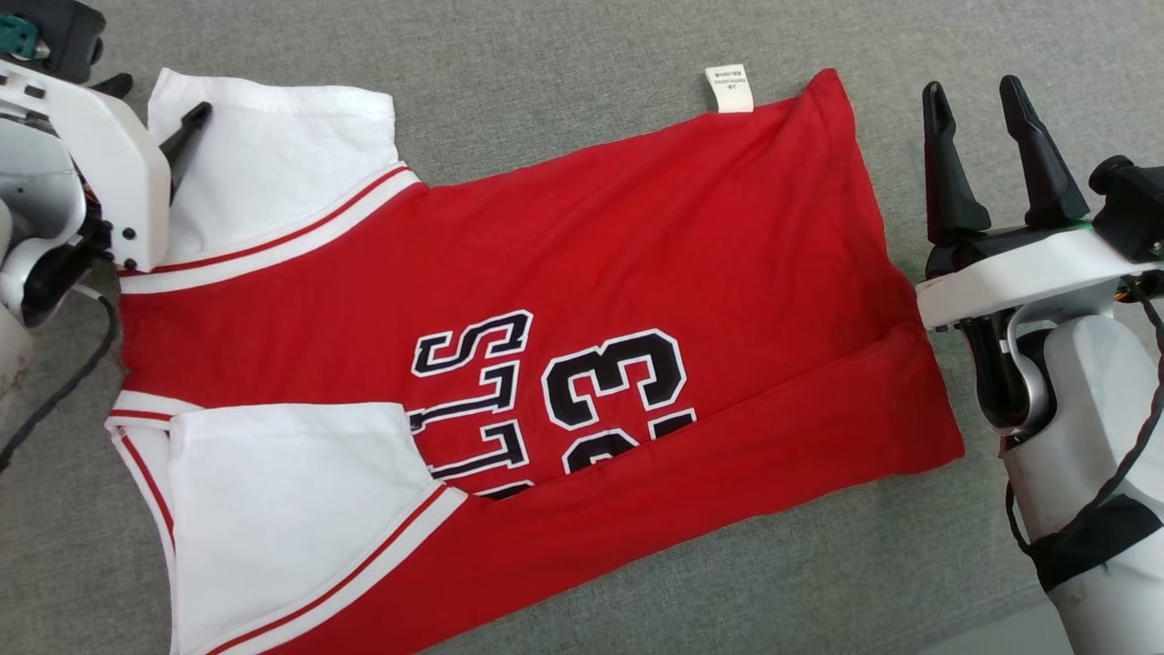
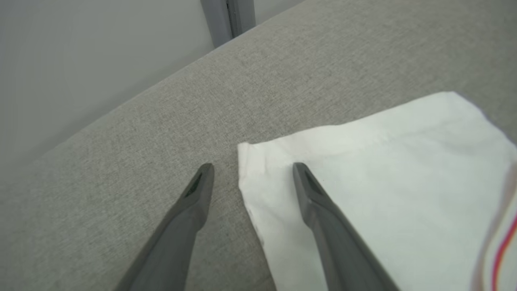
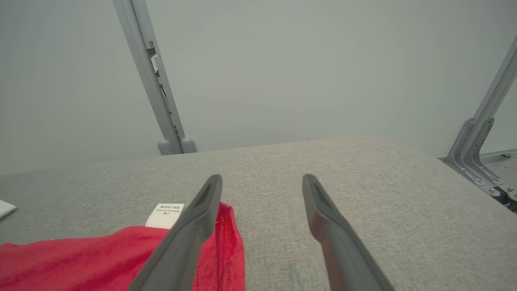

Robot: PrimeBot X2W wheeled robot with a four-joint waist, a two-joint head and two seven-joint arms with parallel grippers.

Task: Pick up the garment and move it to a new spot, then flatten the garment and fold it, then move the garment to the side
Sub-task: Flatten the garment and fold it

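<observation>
Grey fabric surface (image 1: 564,45) runs back to a pale wall, with a metal post (image 3: 161,93) and bracket (image 3: 476,149) at its far edge. The red garment (image 1: 637,246) lies flat, its near edge folded over. The left gripper (image 2: 253,165), wide open and empty, straddles the white sleeve (image 2: 383,169) corner. The right gripper (image 1: 971,84), equally spread and empty, hovers just beside the hem corner near the label (image 1: 729,88).
</observation>
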